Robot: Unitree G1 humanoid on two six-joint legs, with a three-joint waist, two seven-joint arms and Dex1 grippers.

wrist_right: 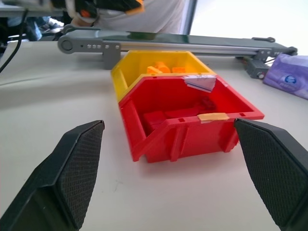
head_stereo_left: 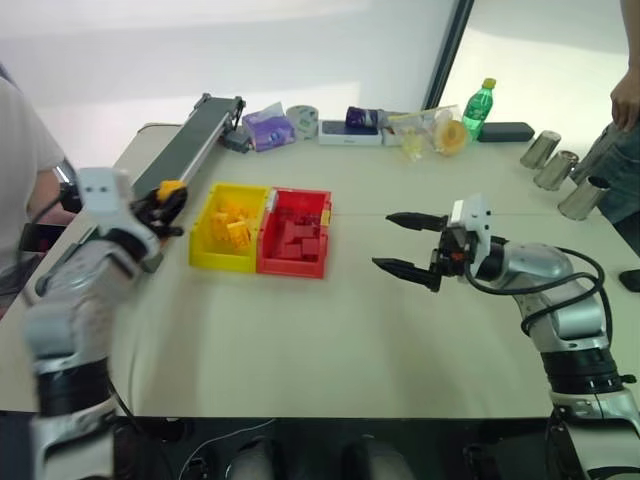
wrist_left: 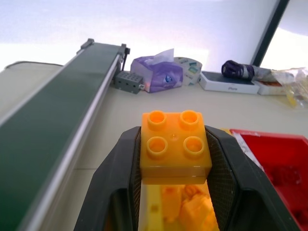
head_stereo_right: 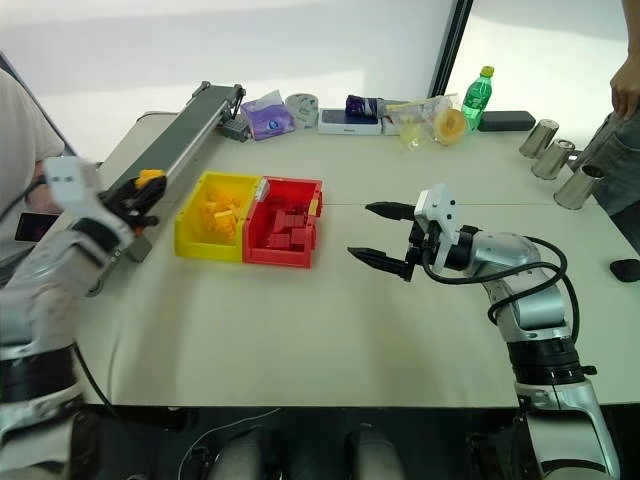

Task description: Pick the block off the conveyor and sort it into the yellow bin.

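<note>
My left gripper (head_stereo_left: 168,206) is shut on the block (wrist_left: 175,146), a small yellow-orange studded brick (head_stereo_left: 171,187) held between its black fingers. It hovers above the near end of the conveyor (head_stereo_left: 190,140), just left of the yellow bin (head_stereo_left: 206,243), which holds several yellow bricks. The wrist view looks over the block down into that bin (wrist_left: 149,211). My right gripper (head_stereo_left: 408,243) stands open above the table to the right of the red tray, with nothing between its fingers (wrist_right: 72,168).
A red tray (head_stereo_left: 268,262) with red bricks joins the yellow bin. A tissue pack (head_stereo_left: 267,127), boxes, bags and a green bottle (head_stereo_left: 477,107) line the table's far edge. Metal cups (head_stereo_left: 553,165) stand at the right. People stand at both sides.
</note>
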